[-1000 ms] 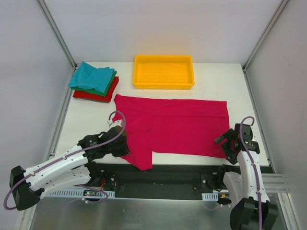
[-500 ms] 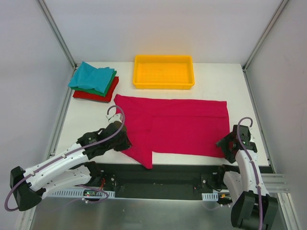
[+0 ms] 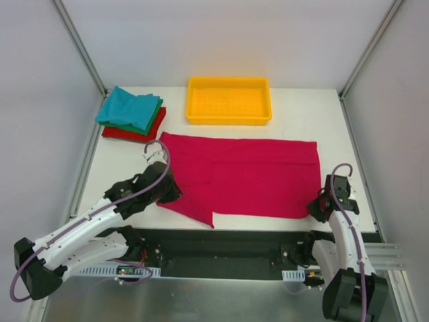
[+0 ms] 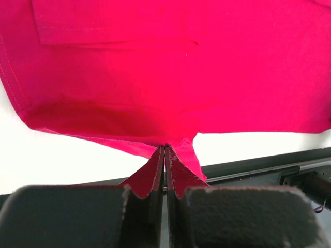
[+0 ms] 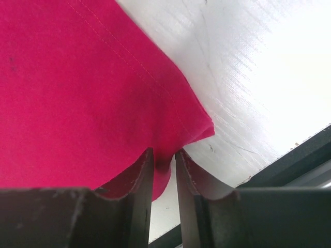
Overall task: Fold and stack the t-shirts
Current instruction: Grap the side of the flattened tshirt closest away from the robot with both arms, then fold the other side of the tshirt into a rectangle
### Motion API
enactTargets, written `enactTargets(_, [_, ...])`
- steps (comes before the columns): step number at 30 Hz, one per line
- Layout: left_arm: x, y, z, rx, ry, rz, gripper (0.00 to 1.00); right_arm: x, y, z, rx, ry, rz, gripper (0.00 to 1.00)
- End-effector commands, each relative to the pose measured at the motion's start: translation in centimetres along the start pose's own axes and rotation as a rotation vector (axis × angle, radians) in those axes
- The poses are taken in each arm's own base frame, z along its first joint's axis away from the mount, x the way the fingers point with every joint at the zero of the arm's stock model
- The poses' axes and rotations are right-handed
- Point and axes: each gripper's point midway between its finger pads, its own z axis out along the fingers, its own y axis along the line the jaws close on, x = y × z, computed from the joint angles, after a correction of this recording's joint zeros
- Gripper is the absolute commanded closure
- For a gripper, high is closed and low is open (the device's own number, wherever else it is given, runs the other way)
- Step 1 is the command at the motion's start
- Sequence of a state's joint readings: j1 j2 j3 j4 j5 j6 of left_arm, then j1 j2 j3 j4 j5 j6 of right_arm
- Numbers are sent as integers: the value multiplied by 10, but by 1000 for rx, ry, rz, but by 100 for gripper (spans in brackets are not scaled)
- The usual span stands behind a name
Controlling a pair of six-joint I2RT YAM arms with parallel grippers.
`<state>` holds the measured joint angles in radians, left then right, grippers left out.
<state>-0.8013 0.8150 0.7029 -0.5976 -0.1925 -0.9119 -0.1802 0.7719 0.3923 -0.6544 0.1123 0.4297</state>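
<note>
The left claw (image 4: 165,150) is clamped flat on the near-left corner of the magenta t-shirt (image 3: 255,178). The right claw (image 5: 164,155) stands narrow about the near-right hem corner; a firm pinch cannot be confirmed. The garment lies spread across the worktop (image 3: 301,114). Step in hand: gripping both near corners. Next move, as judged: let go of both, leaving the garment spread. The folded stack (image 3: 131,111) sits far left. No writing is legible.
</note>
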Motion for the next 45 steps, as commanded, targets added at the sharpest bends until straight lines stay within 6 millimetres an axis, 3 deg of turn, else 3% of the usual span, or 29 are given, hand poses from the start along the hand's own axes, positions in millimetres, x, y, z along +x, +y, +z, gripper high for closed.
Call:
enactTargets(1, [-22, -15, -5, 49, -55, 8, 100, -8, 4, -4, -22, -26, -25, 81])
enactTargets(5, [-33, -17, -4, 51, -77, 2, 100, -15, 11, -9, -49, -38, -63, 99])
enactTargets(14, [-76, -22, -3, 57, -182, -8, 100, -31, 54, -24, -195, 10, -141, 99])
enactTargets(21, [-115, -23, -1, 35, -271, -20, 100, -57, 78, -36, -232, -5, -176, 99])
enactTargets(27, [-146, -35, 2, 79, -344, 14, 100, -70, 94, -33, -235, 29, -192, 99])
enactTargets(38, [-194, -36, -7, 72, -492, 84, 100, -96, 118, -33, -255, 26, -220, 99])
enactTargets(45, [-217, -27, 12, 49, -520, 103, 100, -106, 130, -23, -249, 48, -220, 98])
